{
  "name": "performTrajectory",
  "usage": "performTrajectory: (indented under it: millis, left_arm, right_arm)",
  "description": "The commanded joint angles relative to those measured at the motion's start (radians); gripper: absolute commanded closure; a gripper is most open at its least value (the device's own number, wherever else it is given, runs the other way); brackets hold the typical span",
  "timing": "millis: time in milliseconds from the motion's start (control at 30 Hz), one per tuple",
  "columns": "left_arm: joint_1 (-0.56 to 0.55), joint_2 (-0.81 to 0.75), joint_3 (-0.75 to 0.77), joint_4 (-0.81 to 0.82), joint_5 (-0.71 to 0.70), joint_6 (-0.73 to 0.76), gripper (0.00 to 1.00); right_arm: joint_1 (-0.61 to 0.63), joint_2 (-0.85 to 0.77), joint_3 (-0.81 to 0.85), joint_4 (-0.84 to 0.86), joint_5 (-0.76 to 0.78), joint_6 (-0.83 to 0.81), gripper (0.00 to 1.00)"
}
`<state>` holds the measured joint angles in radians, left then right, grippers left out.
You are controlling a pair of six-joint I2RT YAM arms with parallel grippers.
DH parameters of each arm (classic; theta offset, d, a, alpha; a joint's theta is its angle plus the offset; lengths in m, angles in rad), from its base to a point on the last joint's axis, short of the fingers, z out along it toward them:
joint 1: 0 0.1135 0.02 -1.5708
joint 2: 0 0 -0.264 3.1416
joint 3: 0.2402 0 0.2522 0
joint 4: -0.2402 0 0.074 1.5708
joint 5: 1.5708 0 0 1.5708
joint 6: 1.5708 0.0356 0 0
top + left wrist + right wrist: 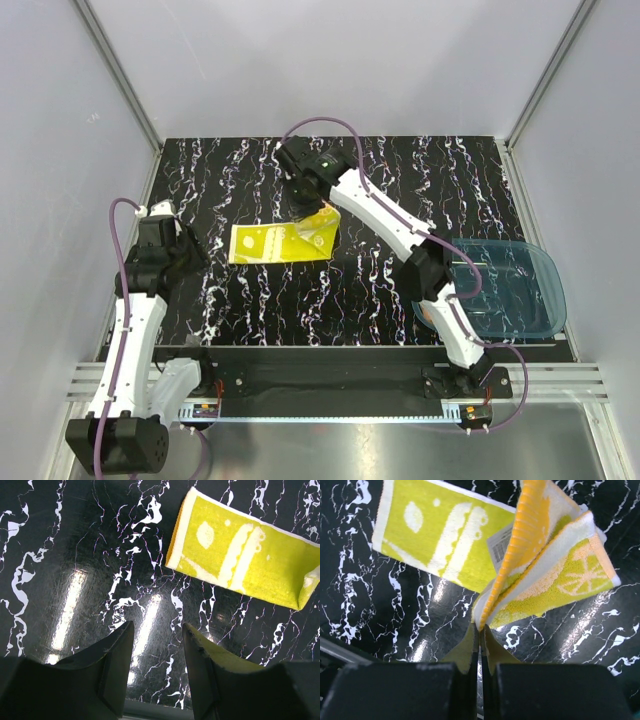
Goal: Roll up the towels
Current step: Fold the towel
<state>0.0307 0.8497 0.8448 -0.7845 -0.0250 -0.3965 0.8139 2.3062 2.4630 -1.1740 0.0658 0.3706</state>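
Yellow towel: rectangular yellow cloth towel (272, 244) with a white-and-yellow pattern, lying on the black white-veined table (400, 170), left of centre.
Hidden on towel: from above my right wrist covers its right corner. In the right wrist view (440, 535) the pinched edge disappears between my fingers, and the top of the frame cuts off the raised end. In the left wrist view (240, 560) the frame edge crops the towel's right end.
Long axis: left to right across the table. Left part flat; right end lifted and bent up, orange-ribbed edge and a label showing.
Right gripper (480, 630): closed tight on the raised right end, with folds of cloth fanning up above the fingertips. Seen from above (320, 207) it sits on the towel's far right corner.
Left gripper (157, 627): jaws moderately apart with nothing between them, over bare table. The towel lies ahead and to the right, not touching. From above (185, 250) it is well left of the towel.
Blue tray: translucent blue plastic tray (545, 270) at the table's right edge, well apart from the towel.
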Motion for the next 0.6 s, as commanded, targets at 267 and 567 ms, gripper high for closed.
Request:
performTrajectory:
  millis: [267, 567]
  left_arm:
    - [-0.005, -0.014, -0.001, 0.044, 0.019, 0.001, 0.52]
    - [-0.005, -0.012, -0.003, 0.042, 0.017, -0.001, 0.52]
  right_arm:
    - [0.06, 0.073, 0.119, 0.109, -0.153, -0.044, 1.0]
    - [0.067, 0.139, 0.14, 0.204, -0.23, -0.019, 1.0]
